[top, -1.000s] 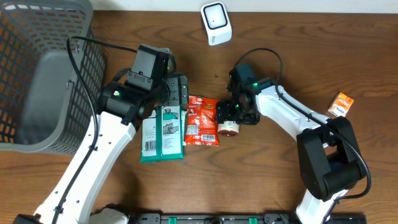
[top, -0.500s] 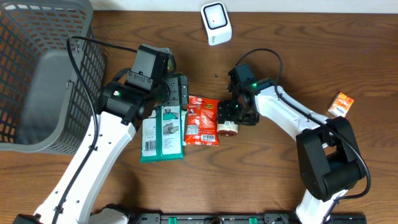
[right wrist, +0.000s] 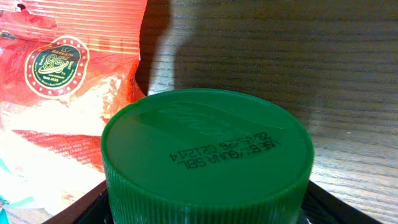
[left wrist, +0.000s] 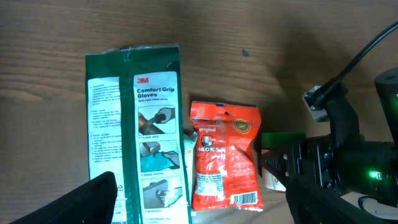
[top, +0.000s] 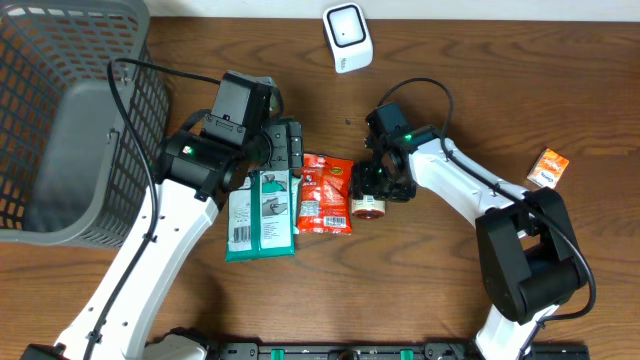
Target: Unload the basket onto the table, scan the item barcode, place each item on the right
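A jar with a green ribbed lid (right wrist: pixel 205 149) lies beside a red snack bag (top: pixel 325 195) near the table's middle. In the overhead view its white body (top: pixel 367 207) shows just below my right gripper (top: pixel 378 188). In the right wrist view the right gripper (right wrist: pixel 205 214) has a dark finger at each side of the lid. Contact is not clear. The snack bag's barcode (left wrist: pixel 242 199) faces up. My left gripper (left wrist: pixel 205 211) hangs open above a green glove pack (left wrist: pixel 140 130), holding nothing. The white scanner (top: pixel 347 37) stands at the back.
A grey mesh basket (top: pixel 60 120) fills the far left. A small orange box (top: pixel 549 166) lies at the right. Black cables loop off both arms over the table.
The right gripper's jaws have drawn in around the green lid. Neither arm has shifted noticeably, and the left gripper stays as it was.
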Controlling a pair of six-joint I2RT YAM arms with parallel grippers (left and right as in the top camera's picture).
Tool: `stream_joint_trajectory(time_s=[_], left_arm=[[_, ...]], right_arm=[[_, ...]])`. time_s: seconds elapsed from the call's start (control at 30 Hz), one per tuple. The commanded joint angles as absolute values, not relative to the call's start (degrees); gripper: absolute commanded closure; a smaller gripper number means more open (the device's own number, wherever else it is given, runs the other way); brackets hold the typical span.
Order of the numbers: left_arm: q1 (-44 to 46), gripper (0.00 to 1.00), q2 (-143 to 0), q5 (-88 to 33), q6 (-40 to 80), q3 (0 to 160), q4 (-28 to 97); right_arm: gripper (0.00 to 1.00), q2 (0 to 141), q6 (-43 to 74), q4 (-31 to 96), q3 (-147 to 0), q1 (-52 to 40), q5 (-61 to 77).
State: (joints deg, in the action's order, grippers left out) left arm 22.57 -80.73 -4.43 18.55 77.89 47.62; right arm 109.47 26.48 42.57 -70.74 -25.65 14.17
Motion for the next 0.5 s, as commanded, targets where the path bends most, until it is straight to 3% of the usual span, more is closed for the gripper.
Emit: stream_joint_trajectory(time_s=[0.0, 0.1, 0.47], left_arm=[[22.6, 0.13, -80.9, -4.7, 18.0, 78.9, 47.7], [22.6, 0.13, -80.9, -4.7, 18.0, 78.9, 47.7], [22.6, 0.13, -80.9, -4.7, 18.0, 78.9, 47.7]], right_arm=[[0.35, 109.5, 25.1, 43.1, -70.4, -26.0, 12.9], [0.42, 109.3, 24.6, 43.0, -70.5, -25.9, 12.9], [0.47, 104.4, 24.6, 44.2, -71.5, -25.9, 6.1]])
